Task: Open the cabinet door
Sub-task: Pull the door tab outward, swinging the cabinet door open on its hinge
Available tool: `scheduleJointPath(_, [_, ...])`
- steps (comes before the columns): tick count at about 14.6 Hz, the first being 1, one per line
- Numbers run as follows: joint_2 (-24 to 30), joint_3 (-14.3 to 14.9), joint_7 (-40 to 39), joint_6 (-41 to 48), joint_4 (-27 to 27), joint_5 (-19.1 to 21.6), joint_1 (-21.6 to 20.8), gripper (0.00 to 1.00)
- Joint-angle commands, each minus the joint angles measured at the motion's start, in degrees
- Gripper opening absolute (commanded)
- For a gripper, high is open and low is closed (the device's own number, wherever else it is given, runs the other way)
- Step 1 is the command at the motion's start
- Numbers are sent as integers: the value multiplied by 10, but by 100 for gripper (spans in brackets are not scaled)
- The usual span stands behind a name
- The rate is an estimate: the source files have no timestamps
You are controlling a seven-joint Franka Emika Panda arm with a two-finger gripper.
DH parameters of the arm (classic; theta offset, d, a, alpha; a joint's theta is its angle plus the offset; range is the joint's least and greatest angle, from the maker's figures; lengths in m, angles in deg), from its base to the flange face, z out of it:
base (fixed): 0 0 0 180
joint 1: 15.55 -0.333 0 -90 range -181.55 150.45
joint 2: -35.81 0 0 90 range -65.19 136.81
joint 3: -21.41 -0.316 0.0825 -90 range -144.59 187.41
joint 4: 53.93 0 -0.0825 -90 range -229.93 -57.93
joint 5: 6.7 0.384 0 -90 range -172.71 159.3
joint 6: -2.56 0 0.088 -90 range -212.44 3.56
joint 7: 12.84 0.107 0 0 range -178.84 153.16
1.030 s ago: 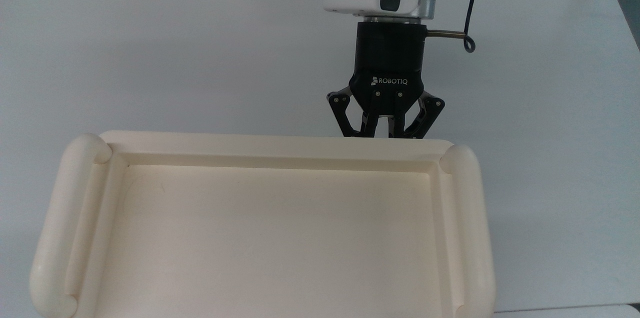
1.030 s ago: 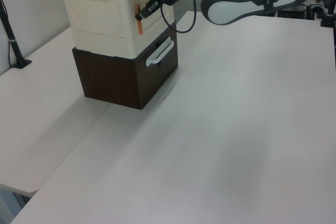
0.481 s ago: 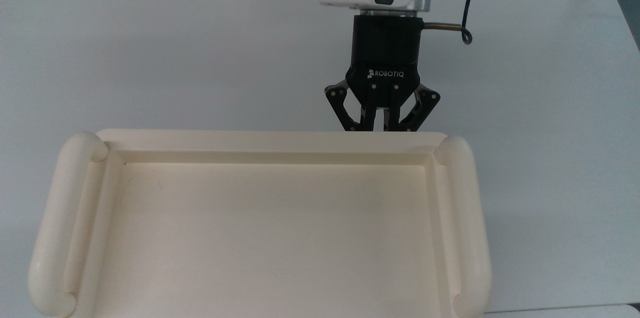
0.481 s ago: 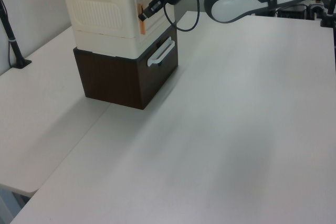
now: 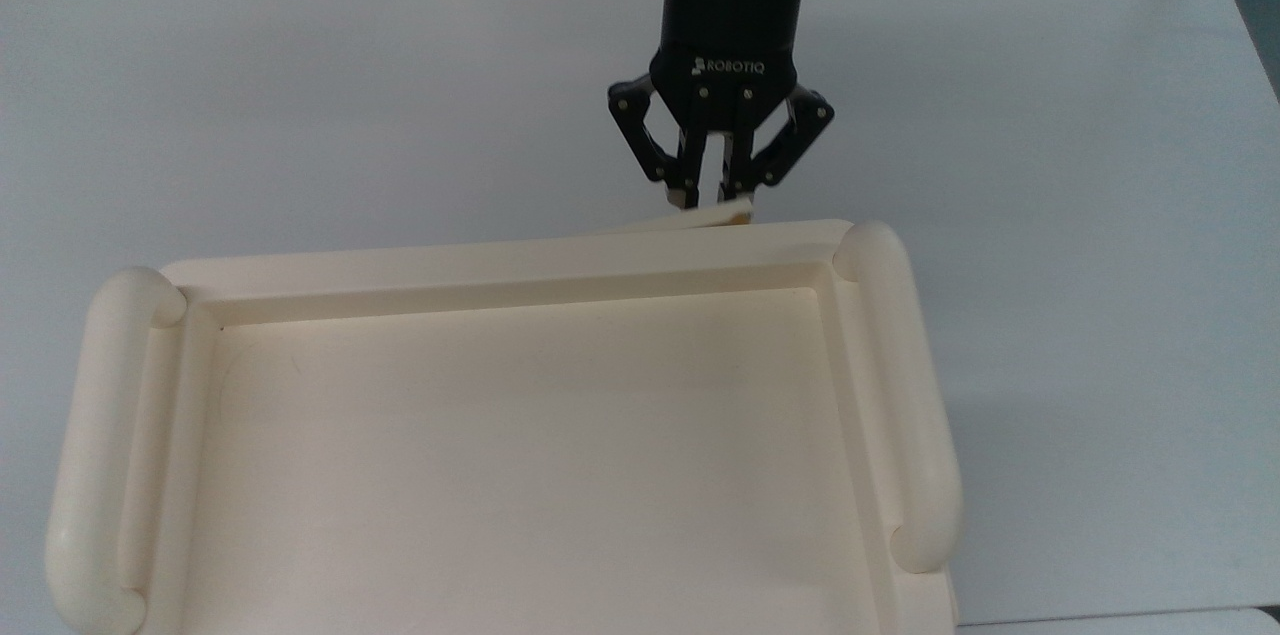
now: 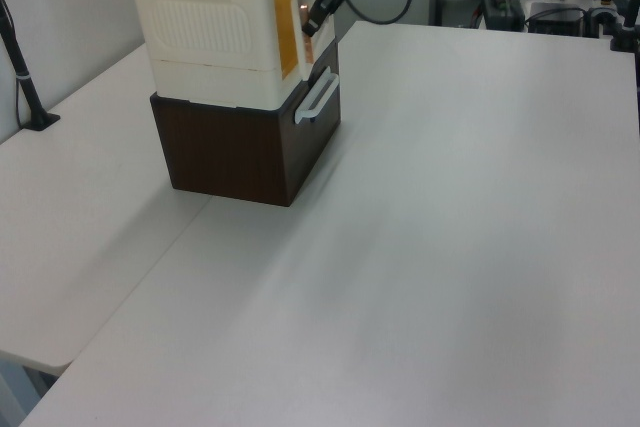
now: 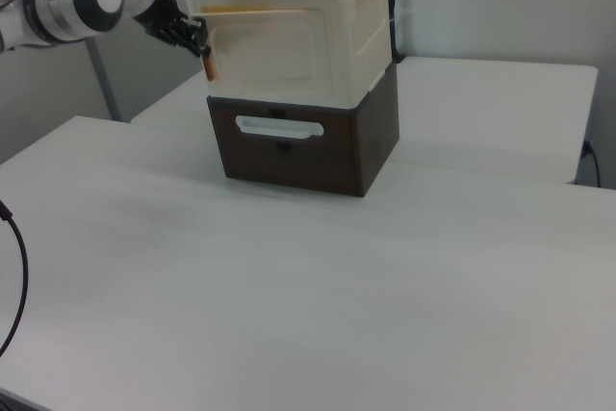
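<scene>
gripper (image 5: 712, 202): fingers nearly together, pinched on free edge of the cabinet door (image 5: 690, 218); orange-tinted pull seemingly at the pinch in left view, not certain
gripper in side views: at door's outer edge (image 6: 312, 19); at the right view's left end of door (image 7: 199, 48)
door vs claw: directly under and in front of fingertips; panel ran away from claw toward the top view's left, where hinge side appeared to be
door long axis: roughly parallel to cabinet front, cracked open at a shallow angle, free end swung out toward arm
door in left view: ajar, amber cabinet interior showing (image 6: 288, 12)
cabinet (image 5: 520, 455): beyond door from claw, tray-like top and tube rails (image 5: 895, 385) facing up; seated on dark brown drawer box (image 6: 225, 152) with white handle (image 6: 316, 99), below claw
judgement on next pull: probably an arc around the far hinge rather than straight back, else cabinet could drag
table (image 5: 300, 95): white, beneath and behind claw
hidden: hinge, door lower edge and fittings blocked by cabinet top in top view; exact contact of fingertips hard to make out
cut off: arm above wrist out of top view; cabinet near edge cropped
</scene>
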State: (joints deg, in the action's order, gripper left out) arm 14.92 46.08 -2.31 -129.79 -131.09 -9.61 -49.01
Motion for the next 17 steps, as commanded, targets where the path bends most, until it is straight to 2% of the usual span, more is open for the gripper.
scheduleJointPath(1, [83,6,-93,128,-57,29,5,20])
scheduleJointPath(2, [97,8,-118,172,-56,41,7,21])
scheduleJointPath(3, [112,13,-141,213,-56,47,9,28])
scheduleJointPath(4, [127,14,-165,264,-56,47,24,53])
scheduleJointPath(5, [134,14,-166,292,-56,48,36,91])
scheduleJointPath(6, [139,16,-169,322,-56,43,44,100])
scheduleJointPath(8, [140,16,-164,387,-54,37,64,100])
scheduleJointPath(11, [165,4,-163,459,-55,36,128,100])
scheduleJointPath(14, [185,-52,-158,511,-56,33,202,100])
scheduleJointPath(15, [191,-64,-155,525,-57,33,217,100])
scheduleJointPath(17, [194,-67,-150,532,-58,33,225,100])
